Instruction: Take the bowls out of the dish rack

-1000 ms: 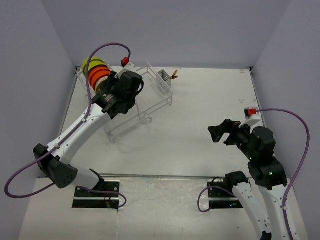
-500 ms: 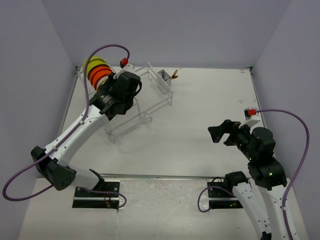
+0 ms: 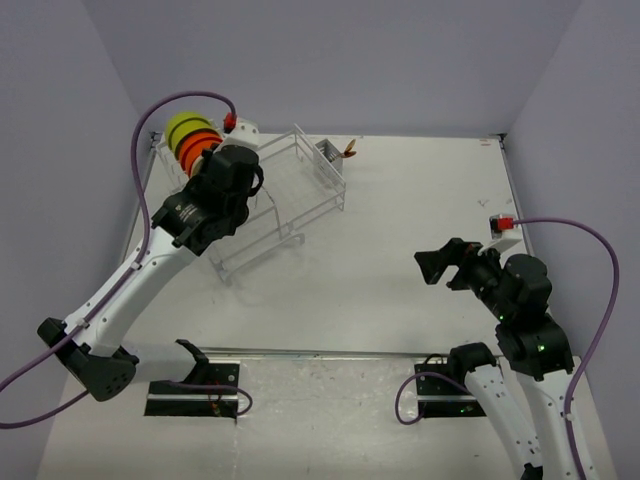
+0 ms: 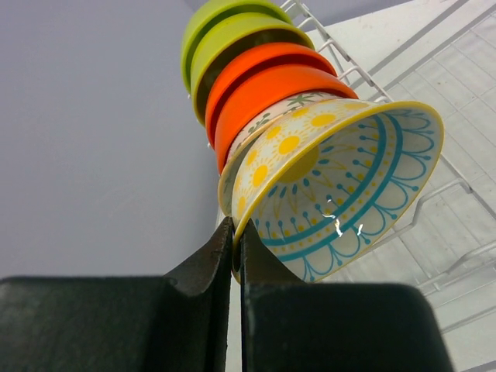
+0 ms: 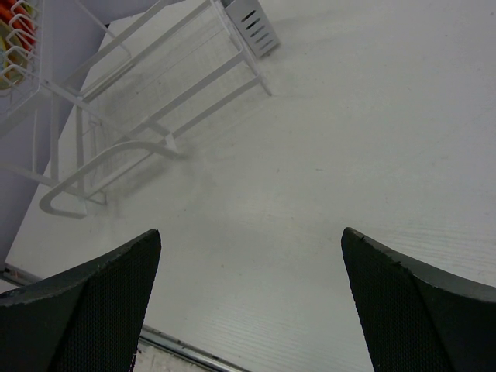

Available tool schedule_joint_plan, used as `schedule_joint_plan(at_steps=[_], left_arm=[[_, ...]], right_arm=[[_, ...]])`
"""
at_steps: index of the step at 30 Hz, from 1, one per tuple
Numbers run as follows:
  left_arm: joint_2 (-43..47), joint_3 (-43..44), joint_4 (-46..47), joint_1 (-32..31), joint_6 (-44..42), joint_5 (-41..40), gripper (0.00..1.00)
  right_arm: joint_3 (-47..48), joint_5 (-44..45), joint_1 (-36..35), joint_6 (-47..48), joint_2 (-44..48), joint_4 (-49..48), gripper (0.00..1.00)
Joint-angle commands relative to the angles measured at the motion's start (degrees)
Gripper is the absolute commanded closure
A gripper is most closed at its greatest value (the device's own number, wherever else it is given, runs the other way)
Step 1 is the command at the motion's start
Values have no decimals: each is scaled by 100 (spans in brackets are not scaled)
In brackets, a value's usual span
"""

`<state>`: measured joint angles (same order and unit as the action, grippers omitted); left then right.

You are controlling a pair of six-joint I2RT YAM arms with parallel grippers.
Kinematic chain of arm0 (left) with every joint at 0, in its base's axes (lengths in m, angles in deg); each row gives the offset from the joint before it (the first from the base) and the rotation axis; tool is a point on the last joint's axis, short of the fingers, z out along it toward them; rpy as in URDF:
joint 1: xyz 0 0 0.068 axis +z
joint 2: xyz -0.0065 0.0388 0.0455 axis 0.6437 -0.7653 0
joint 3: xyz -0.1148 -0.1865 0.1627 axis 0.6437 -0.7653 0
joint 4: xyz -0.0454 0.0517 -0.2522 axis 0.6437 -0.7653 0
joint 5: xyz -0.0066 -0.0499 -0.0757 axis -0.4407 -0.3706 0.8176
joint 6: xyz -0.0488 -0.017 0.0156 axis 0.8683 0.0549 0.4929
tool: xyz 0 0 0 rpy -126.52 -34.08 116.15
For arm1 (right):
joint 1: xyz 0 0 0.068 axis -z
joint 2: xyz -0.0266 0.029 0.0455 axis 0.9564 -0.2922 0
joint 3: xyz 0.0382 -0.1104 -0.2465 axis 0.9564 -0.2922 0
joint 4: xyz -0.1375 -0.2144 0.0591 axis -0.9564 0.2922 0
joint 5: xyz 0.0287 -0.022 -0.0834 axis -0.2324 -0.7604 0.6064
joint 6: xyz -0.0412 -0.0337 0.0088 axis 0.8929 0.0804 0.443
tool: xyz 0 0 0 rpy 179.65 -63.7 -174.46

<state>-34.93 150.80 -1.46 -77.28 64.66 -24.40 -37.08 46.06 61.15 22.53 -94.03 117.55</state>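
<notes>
The bowls [image 4: 267, 85] stand on edge in a tight row at the far left end of the dish rack [image 3: 290, 195], a white wire frame with thin upright dividers. Glossy lime-green bowls [image 4: 232, 31] are at the back, smooth orange ones come next, and cream patterned ones are in front. The front patterned bowl [image 4: 341, 186] is yellow-rimmed, with yellow flowers and teal arcs inside. Its rim is pinched by the left gripper [image 4: 235, 229], whose black jaws are clamped on it. A small grey slotted cutlery basket [image 3: 328, 155] sits at the rack's other end. The right gripper [image 5: 249, 240] hangs over the matte white table [image 3: 430, 200], its textured fingers spread wide, holding nothing.
</notes>
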Motion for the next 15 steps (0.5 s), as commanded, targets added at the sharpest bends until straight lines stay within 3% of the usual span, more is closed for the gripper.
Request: schedule_joint_plan(at_steps=[1, 8, 15], left_arm=[[136, 4, 469, -5, 139, 252, 100], [241, 4, 328, -5, 376, 902, 100], [496, -84, 442, -5, 789, 1756, 100]], right_arm=[[28, -143, 26, -85, 3, -284, 1], [19, -195, 26, -67, 12, -328, 1], [-86, -1433, 26, -207, -339, -969, 1]])
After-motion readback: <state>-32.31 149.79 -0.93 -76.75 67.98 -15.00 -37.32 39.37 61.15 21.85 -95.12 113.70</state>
